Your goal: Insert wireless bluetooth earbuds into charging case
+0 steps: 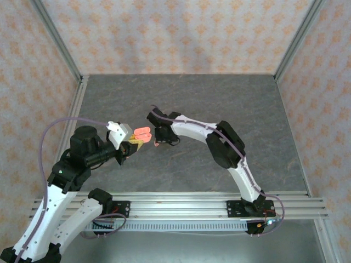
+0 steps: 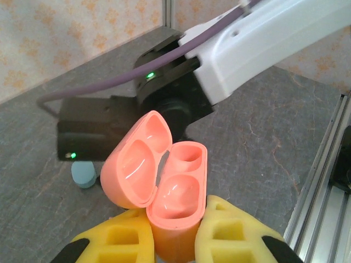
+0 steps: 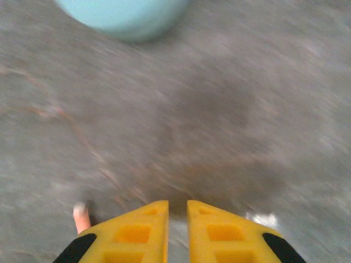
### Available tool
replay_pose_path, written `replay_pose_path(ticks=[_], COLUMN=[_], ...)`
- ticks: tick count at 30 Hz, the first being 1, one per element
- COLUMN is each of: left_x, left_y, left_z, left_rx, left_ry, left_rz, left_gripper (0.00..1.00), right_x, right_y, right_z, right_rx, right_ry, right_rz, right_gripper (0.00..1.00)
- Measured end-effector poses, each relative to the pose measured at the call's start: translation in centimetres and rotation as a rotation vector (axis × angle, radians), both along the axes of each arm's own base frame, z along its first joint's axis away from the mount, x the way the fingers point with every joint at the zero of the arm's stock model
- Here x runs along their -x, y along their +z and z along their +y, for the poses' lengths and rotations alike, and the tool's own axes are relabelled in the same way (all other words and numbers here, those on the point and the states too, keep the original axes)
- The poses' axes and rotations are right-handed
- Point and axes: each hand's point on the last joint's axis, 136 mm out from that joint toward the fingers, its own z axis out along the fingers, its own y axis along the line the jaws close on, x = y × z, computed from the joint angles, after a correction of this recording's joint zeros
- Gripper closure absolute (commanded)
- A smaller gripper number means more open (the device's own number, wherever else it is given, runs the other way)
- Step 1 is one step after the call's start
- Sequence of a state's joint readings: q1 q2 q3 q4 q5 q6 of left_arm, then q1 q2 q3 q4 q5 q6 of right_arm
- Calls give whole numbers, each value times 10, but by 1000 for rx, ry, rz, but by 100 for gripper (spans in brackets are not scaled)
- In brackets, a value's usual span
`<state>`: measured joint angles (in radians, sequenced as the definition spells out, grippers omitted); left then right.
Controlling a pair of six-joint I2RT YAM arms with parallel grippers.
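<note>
R wrist cam's blurry, teal case (image 3: 123,16) cut off at 12; pink earbud (image 3: 81,217) sits at 8 o'clock of right gripper (image 3: 177,211), fingers nearly together, empty. Open pink case (image 2: 175,192) is pinched in left gripper (image 2: 176,219).

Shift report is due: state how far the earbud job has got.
Done: the pink case is open and clamped in the left gripper, both wells empty. In hand: the right gripper sits low over the table, fingers nearly together with nothing between them, a pink earbud lying beside it. Left: picking up that earbud and seating it; no earbud is in the case yet.
</note>
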<state>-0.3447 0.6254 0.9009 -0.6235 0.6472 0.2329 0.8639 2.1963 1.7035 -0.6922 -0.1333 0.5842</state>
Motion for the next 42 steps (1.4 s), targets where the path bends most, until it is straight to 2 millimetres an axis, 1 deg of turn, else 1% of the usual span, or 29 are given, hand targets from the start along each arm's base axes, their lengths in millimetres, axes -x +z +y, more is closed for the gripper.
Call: replay_pose_path(ticks=[3,5,6,8,10,13,16,18,22,26,28,30,33,36,40,42], left_x=[-2,-3,-4,-5,-5,-5,-5,-5,-6,-6,-6,-6,-5,-5,-5,-5], left_y=[-4,-6,-7,-7,-8,-8,-9,-10,-10,-10,-10,-10,-10,-10,-10,-10], left_z=[-1,-1,-2,-2,-2,-2,-2,-2,-2,-2,-2,-2,-2,-2,-2,-2], left_rx=[-2,-4,-5,-6,-6,-7,-7,-8,-9,-9,-9,-9,-9,-9,-9,-9], left_ry=[-2,-2,-2,-2,-2,-2,-2,-2,-2,-2,-2,-2,-2,-2,-2,-2], left_rz=[8,14,18,20,21,21,23,25,27,27,27,27,26,26,26,27], left_gripper=[100,100,100,100,100,100,100,100,100,100,100,100,100,100,100,100], right_x=[5,8,8,7,7,7,11,13,-6,-20,-24,-27,-23,-17,-17,-14], right_y=[3,4,8,15,23,31,36,39,43,41,36,27,11,-3,-4,-4], right_z=[-20,-31,-35,-36,-31,-18,-2,14,51,75,85,92,92,83,76,68], right_rx=[-12,-18,-30,-61,-105,-167,-207,-229,-267,-276,-269,-252,-223,-189,-203,-206], right_ry=[-62,-100,-119,-148,-167,-180,-164,-136,-68,11,55,96,139,154,158,153], right_rz=[9,15,10,0,-13,-29,-40,-38,-58,-68,-64,-47,-6,33,36,37], right_gripper=[70,66,65,65,65,65,65,70,77,81,82,83,85,85,85,85])
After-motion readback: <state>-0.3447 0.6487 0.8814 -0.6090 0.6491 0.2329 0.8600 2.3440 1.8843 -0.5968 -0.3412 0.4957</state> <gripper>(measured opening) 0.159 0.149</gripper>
